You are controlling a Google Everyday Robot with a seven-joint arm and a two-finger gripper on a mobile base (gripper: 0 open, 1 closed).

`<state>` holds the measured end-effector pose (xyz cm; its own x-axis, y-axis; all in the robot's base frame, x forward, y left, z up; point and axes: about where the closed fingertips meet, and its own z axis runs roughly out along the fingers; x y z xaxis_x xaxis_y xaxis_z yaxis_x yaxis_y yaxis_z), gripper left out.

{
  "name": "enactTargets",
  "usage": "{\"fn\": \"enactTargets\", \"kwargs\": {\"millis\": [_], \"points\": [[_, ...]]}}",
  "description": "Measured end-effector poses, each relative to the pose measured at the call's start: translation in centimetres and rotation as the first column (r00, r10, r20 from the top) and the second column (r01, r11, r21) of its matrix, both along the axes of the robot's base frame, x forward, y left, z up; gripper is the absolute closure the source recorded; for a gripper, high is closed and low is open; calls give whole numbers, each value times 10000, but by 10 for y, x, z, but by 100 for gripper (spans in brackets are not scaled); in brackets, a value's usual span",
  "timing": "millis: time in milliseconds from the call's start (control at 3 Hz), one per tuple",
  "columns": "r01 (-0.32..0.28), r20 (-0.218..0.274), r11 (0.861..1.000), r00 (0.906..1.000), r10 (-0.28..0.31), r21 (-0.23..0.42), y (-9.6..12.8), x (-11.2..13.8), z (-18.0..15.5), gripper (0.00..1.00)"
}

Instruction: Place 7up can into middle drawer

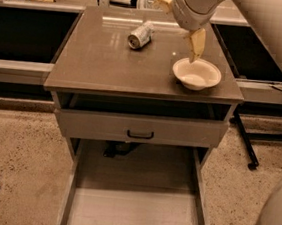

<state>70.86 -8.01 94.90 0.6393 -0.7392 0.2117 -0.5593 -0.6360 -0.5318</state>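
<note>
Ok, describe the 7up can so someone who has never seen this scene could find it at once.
Start at the brown cabinet top in the middle of the view. Toward its back edge, left of the gripper that hangs by the cream bowl, lies the 7up can. It is the only small silvery cylinder there, tipped on its side, unlike the wide, open bowl.

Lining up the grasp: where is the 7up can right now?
The 7up can lies on its side at the rear of the cabinet top, left of the cream bowl; the claw hovers to its right, above the bowl.
</note>
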Motion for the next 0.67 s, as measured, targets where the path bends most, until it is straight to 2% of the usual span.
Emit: {"fn": "enactTargets", "kwargs": {"millis": [333, 667], "points": [[-469, -114, 9987, 9988, 466, -224, 4, 16, -6, 0], [-1337, -72, 9886, 9910, 1335, -699, 4, 57, -20, 0]]}}
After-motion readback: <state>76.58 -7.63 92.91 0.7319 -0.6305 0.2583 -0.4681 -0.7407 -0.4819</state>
